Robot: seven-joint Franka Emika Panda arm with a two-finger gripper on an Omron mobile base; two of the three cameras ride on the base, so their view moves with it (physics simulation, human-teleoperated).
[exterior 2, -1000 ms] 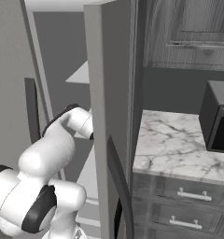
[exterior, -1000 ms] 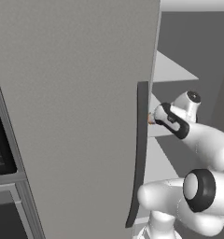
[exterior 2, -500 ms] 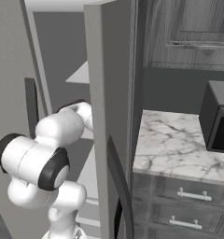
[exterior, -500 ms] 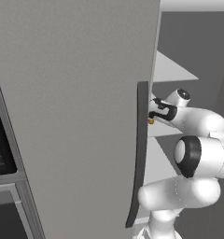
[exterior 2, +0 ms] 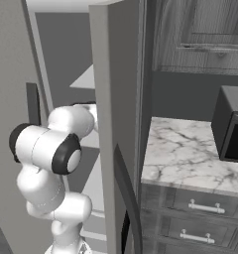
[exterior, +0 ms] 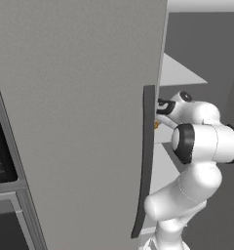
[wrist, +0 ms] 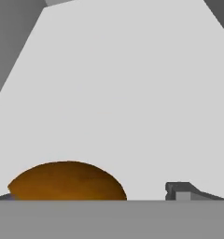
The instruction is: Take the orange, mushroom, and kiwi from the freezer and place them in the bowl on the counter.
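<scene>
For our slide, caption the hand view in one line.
Small bright orange ball on a pale grey freezer shelf, between the fingers.

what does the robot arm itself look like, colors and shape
The arm is glossy white, built of rounded, bulbous segments, with dark black bands ringing its joints. A round white cap closes one joint in the right base view. The gripper end is dark, with small dark grey finger tips.

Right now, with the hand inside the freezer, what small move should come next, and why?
Probably close the jaws on the orange. In the hand view it sits low and near on the pale shelf, beside the one finger tip that shows, so the gripper seems to have arrived. Whether the orange is centred between the jaws I cannot tell.
</scene>
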